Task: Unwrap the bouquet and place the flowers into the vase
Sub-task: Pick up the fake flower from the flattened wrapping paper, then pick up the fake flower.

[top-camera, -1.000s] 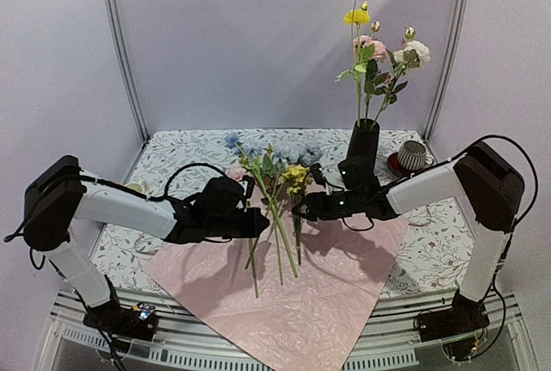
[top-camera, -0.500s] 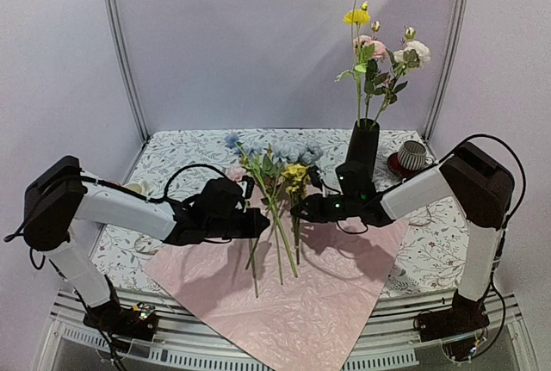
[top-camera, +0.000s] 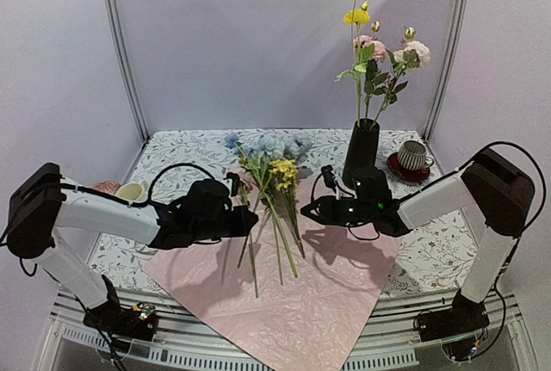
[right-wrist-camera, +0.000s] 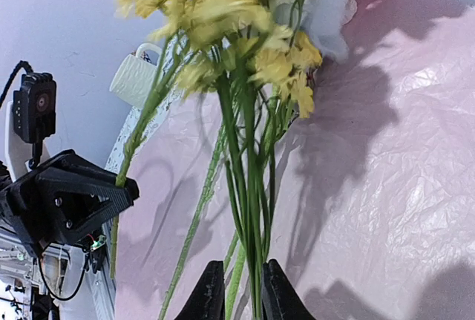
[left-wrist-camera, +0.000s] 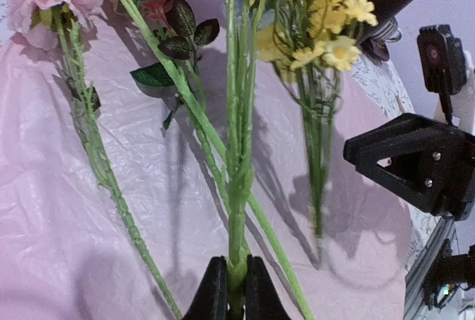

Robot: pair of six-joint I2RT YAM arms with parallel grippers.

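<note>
The bouquet's pink wrapping paper (top-camera: 293, 293) lies spread flat on the table. Above it my left gripper (top-camera: 252, 220) (left-wrist-camera: 236, 290) is shut on a thick green stem (left-wrist-camera: 236, 201) of the flowers (top-camera: 263, 149), blue and pink blooms fanning upward. To the right of it my right gripper (top-camera: 303, 210) (right-wrist-camera: 243, 290) is nearly shut beside the thin stems of the yellow flowers (right-wrist-camera: 230, 8) (top-camera: 282, 173). The black vase (top-camera: 362, 151) stands behind the right gripper with yellow, pink and cream blooms (top-camera: 379, 48) in it.
A ribbed cup on a red saucer (top-camera: 413, 157) stands right of the vase. A pale cup (top-camera: 131, 191) sits at the table's left side. The table carries a floral-print cloth (top-camera: 189, 151), with white frame poles (top-camera: 120, 44) at the back corners.
My right gripper has nearly closed beside the yellow stems. The left arm has shifted left with its stems, and the yellow blooms have tipped slightly leftward.
</note>
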